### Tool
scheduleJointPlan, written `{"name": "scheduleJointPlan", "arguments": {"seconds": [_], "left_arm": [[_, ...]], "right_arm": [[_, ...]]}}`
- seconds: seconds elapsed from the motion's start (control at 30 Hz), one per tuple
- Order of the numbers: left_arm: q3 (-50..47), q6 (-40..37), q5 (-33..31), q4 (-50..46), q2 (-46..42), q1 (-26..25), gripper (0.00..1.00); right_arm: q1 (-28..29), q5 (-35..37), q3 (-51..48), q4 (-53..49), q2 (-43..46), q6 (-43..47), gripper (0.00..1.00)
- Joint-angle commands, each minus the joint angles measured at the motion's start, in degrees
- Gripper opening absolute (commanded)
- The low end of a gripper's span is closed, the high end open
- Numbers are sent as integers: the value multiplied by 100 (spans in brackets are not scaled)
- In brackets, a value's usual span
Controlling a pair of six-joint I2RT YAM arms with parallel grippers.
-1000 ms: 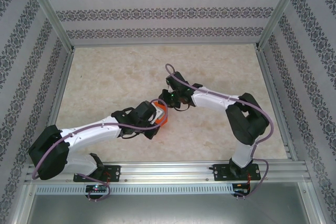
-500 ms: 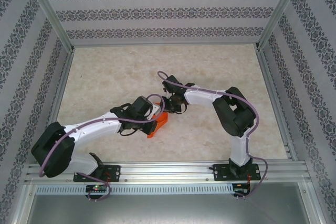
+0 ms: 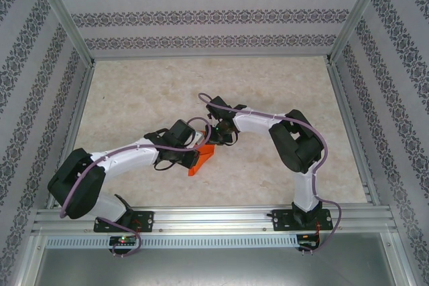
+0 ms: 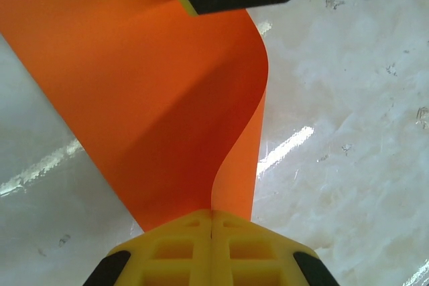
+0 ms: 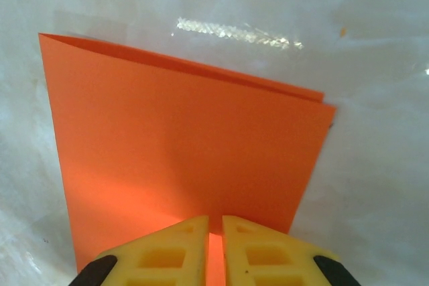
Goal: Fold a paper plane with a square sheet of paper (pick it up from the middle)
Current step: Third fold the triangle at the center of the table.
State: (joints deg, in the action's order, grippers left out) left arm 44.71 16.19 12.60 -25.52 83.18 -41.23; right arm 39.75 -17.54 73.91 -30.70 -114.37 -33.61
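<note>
Pinching the square sheet of paper [image 4: 154, 98] at its near edge, the left gripper [image 4: 212, 216] has its yellow fingers pressed fully together. From those fingertips the orange sheet rises away in a soft bend, rounded rather than pressed into a sharp crease.

The right gripper [image 5: 214, 222] has its fingers almost together, with a thin strip of orange between them, so it appears to grip the same sheet. Ahead of its fingertips the paper lies doubled over, with two layers ending at nearly matching far edges.

From above, the two grippers meet over the middle of the pale marbled table [image 3: 134, 98], with the paper between and below them.

Judging by this, only a first fold in half is underway. No pointed nose or wings are visible, so most of the folding remains.
</note>
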Motion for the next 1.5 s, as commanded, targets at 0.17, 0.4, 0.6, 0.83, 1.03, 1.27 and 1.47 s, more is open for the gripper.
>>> {"name": "scheduleJointPlan", "arguments": {"seconds": [0.17,0.4,0.6,0.83,1.03,1.27,1.47], "left_arm": [[200,-141,70,-27,123,79,5],[231,-51,109,-20,38,76,3],[20,-21,105,94,-329,80,3],[-418,188,129,394,-705,76,3],[-438,168,59,327,-789,80,3],[-477,219,292,385,-797,80,3],[-492,324,458,527,-823,80,4]], "right_arm": [[23,184,142,-120,-90,139,15],[57,284,-193,-57,86,-47,15],[47,621,-426,-301,447,1,15],[-124,728,-483,-430,648,70,15],[-128,822,-528,-531,695,49,15],[-144,808,-648,-500,853,38,16],[-156,797,-650,-562,897,38,17]]}}
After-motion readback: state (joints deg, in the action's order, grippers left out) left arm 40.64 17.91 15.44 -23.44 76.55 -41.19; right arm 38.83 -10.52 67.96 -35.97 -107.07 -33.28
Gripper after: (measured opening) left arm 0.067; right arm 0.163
